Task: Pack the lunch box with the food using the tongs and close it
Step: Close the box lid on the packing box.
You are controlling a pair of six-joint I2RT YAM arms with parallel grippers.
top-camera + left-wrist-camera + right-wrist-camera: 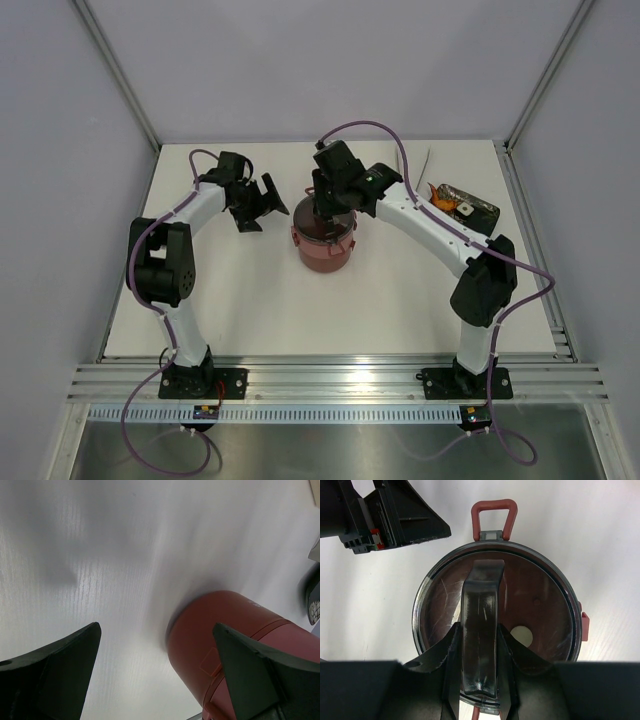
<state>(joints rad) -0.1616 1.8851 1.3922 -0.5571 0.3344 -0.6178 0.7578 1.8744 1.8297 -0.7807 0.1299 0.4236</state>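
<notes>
Lunch box [323,250] stands stacked on the table [250,310], directly under the right gripper [479,630]. That gripper's jaws are partly closed, 1 finger on each side of the dark handle [482,590] arching across the grey lid [540,605] — they pinch the bar between them. 1 red latch [494,515] sticks out past the fingertips at the lid's far rim, and a 2nd shows at the rim off to the jaws' right.

The left gripper [156,630] hangs with jaws spread wide and nothing in them. The maroon wall of the box lies just past its right finger [260,675], reaching partly into the gap — whether they touch I cannot tell.

Food [445,200] lies in a black tray [485,210], well apart from both pairs of jaws, off to the right of the right gripper.
</notes>
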